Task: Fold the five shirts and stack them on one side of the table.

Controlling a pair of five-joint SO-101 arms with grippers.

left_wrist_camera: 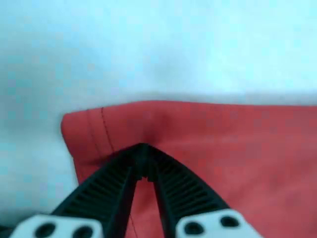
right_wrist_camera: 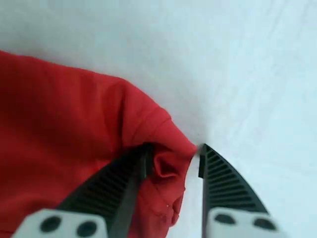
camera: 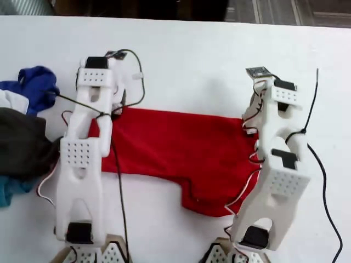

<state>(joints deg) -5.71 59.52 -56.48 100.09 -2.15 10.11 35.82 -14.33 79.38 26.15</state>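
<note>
left claw (left_wrist_camera: 143, 166): closed, its two black ribbed tips meeting on the hem of the red shirt (left_wrist_camera: 237, 148), with the cloth drawn up into a small crease right at the tips

right claw (right_wrist_camera: 173, 156): jaws partly apart, holding a thick bunched fold of the red shirt (right_wrist_camera: 59, 124) that fills the gap from one finger to the other

red shirt (camera: 175, 148): spread flat on the table (camera: 192, 55) between the two claws; a stitched corner lies just beside the left claw, a rounded edge sits in the right claw, and one part reaches past both claws toward the arm bases

table beyond the claws: bare white surface starts just past the tips of each claw, right where the red cloth ends

blue shirt (camera: 34, 85): crumpled, on the outer side of the left claw, well apart from the red shirt

white shirt (camera: 10, 101): touching the blue one, farther out from the left claw, at the table's edge

dark shirt (camera: 22, 145): bunched against the left arm's outer side, back from the left claw and below the white one in the high view

teal garment (camera: 8, 192): a bit showing under the dark shirt, farthest back from the left claw

black cable (camera: 323, 181): runs along the outer side of the right arm, behind the right claw
</note>
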